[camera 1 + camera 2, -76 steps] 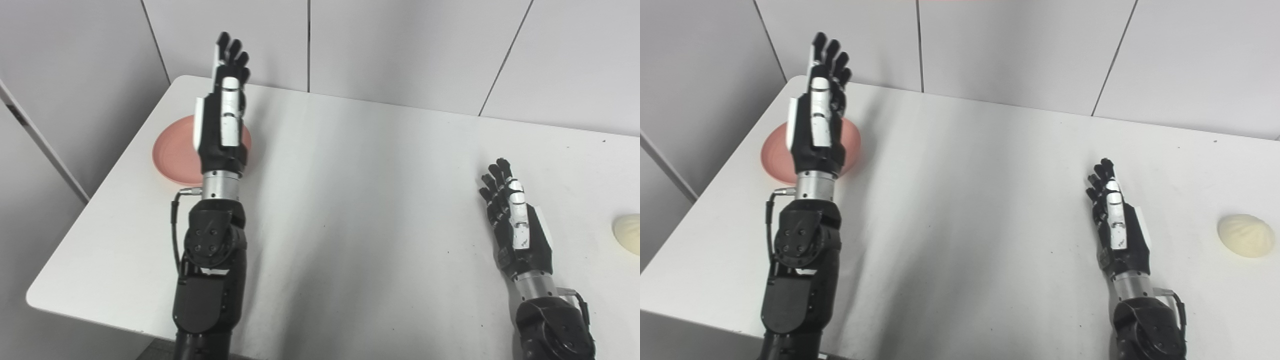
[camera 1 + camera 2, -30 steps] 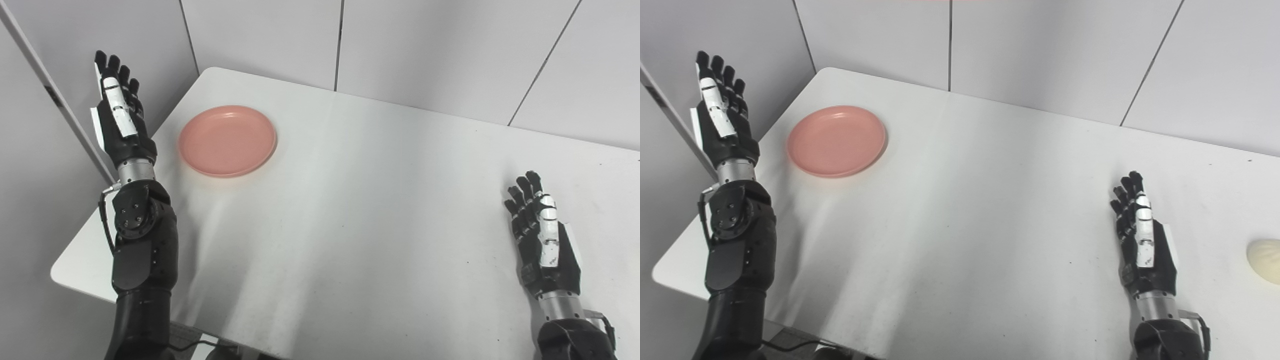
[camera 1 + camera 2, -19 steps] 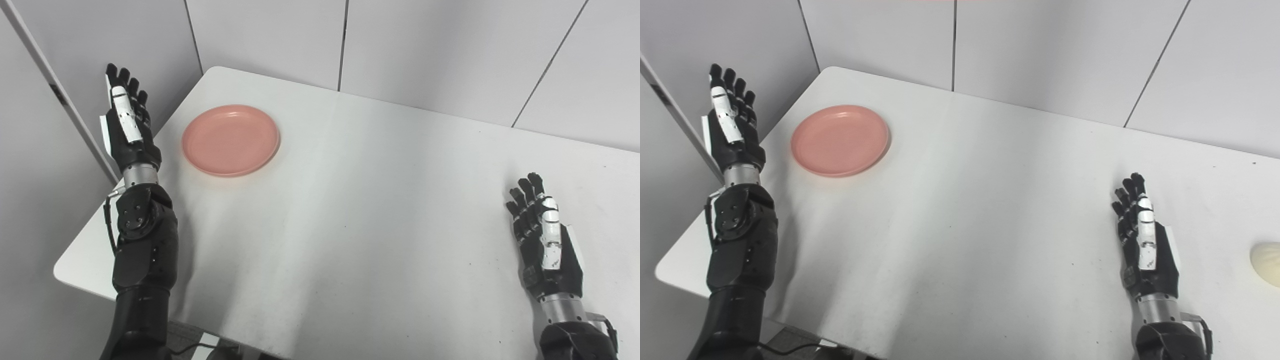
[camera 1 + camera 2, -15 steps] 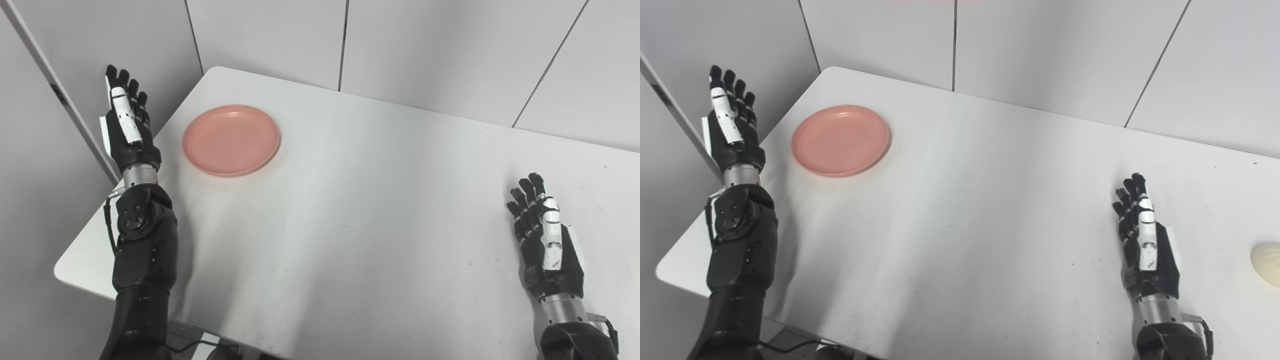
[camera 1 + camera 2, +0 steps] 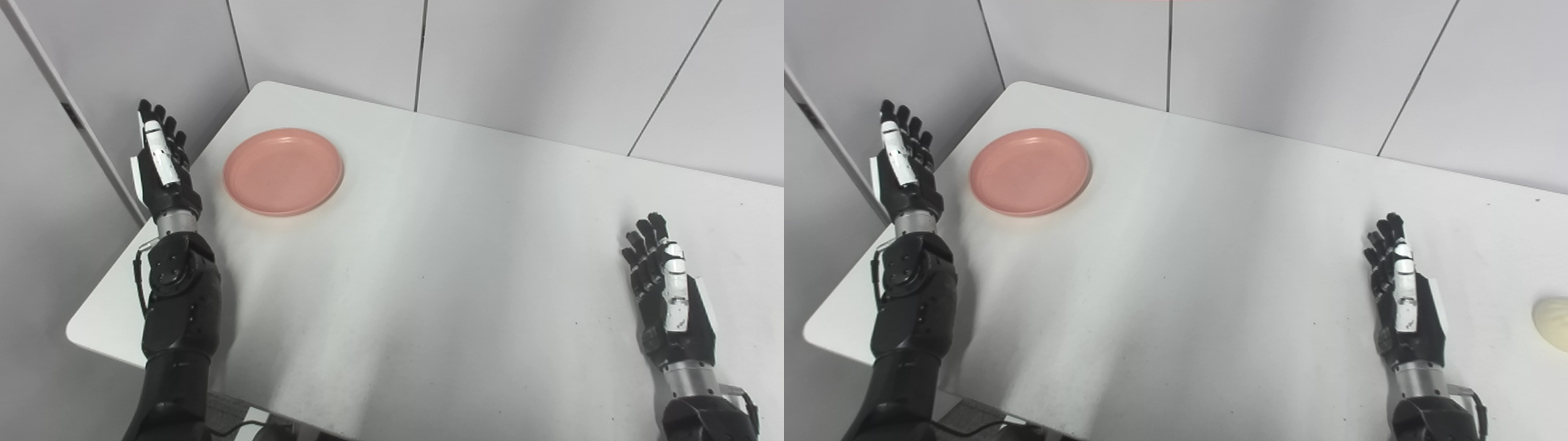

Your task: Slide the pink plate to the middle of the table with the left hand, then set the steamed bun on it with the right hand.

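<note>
Where table meets corner, round pink plate (image 5: 283, 171), shallow, raised rim

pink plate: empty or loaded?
Empty. The pink plate shows a bare inner surface, and the steamed bun lies on the table at the far right edge, nowhere near the plate.

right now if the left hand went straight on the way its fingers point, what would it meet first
Probably nothing on the table: the left hand points up and away, past the left side of the pink plate, toward the grey wall panel. Depth is unclear, but the plate looks off that line.
</note>
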Controlling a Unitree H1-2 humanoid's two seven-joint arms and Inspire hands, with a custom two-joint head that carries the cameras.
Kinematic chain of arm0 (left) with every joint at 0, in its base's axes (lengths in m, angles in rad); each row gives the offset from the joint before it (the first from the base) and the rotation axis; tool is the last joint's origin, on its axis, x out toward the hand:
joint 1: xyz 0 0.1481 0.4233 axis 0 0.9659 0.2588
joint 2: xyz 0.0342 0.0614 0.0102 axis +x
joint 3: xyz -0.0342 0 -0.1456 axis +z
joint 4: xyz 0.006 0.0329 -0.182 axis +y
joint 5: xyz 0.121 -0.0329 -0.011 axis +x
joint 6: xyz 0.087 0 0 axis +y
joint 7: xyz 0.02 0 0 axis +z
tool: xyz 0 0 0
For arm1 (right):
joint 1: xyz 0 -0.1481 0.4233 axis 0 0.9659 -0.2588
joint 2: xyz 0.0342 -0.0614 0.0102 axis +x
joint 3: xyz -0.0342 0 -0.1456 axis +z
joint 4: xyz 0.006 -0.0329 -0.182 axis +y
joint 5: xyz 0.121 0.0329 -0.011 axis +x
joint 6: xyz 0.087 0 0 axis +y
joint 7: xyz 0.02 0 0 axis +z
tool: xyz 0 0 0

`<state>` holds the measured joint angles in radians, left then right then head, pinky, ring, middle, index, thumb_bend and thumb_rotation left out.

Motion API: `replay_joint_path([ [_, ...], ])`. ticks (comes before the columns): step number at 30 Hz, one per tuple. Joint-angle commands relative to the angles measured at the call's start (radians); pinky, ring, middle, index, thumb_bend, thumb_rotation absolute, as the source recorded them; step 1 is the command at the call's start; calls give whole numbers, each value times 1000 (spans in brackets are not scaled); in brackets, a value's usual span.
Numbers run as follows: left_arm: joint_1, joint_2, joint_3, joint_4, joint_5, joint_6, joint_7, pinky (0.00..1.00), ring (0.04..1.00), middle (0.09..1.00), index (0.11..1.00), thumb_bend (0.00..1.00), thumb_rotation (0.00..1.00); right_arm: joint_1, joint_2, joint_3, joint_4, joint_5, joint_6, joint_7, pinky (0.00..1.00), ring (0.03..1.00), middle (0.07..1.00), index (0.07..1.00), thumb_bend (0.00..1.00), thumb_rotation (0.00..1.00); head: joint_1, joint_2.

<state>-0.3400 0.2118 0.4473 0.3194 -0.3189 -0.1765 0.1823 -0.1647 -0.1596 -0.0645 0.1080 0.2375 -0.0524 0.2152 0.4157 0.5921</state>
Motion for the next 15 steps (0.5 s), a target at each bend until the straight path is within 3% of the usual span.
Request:
replay_joint_path([
  [1, -40, 27, -7, -6, 21, 0, 6, 1000, 1000, 1000, 1000, 420, 1000, 40, 4, -7, 21, 7, -17, 4, 1000, 1000, 1000, 1000, 161, 1000, -1, 0],
  [15, -43, 13, -39, 24, 24, 32, 10, 1000, 1000, 1000, 1000, 395, 1000, 43, 6, -4, 4, -1, 0, -6, 1000, 1000, 1000, 1000, 155, 1000, -6, 3],
])
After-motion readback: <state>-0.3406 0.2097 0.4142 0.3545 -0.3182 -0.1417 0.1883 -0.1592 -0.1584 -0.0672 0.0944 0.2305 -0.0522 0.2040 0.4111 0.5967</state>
